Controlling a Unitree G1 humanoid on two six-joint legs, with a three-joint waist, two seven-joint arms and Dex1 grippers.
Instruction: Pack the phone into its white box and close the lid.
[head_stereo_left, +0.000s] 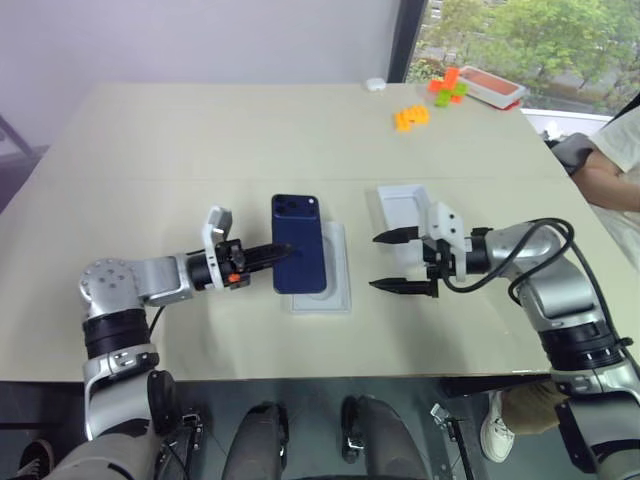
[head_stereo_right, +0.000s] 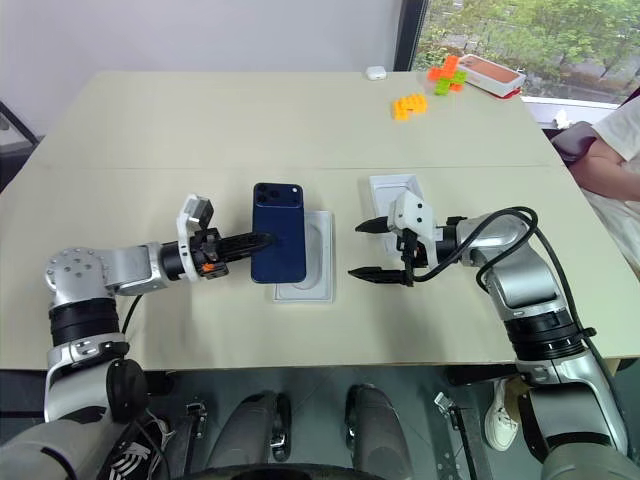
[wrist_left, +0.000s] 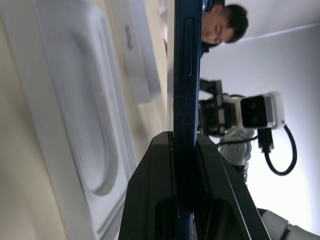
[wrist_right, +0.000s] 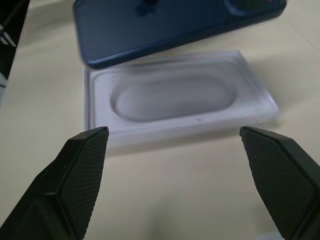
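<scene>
Phone (head_stereo_left: 298, 245) pinched in left gripper (head_stereo_left: 268, 256), above white box (head_stereo_left: 335, 290).

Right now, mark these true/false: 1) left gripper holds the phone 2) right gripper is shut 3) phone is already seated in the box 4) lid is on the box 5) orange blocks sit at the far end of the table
1) True. The left gripper is clamped on the phone.
2) False. The right gripper is open and holds nothing.
3) False. The phone is held above the white box, partly over it; its oval insert lies bare.
4) False. The lid lies apart on the table, behind the right gripper.
5) True. The orange blocks sit near the far edge.
</scene>
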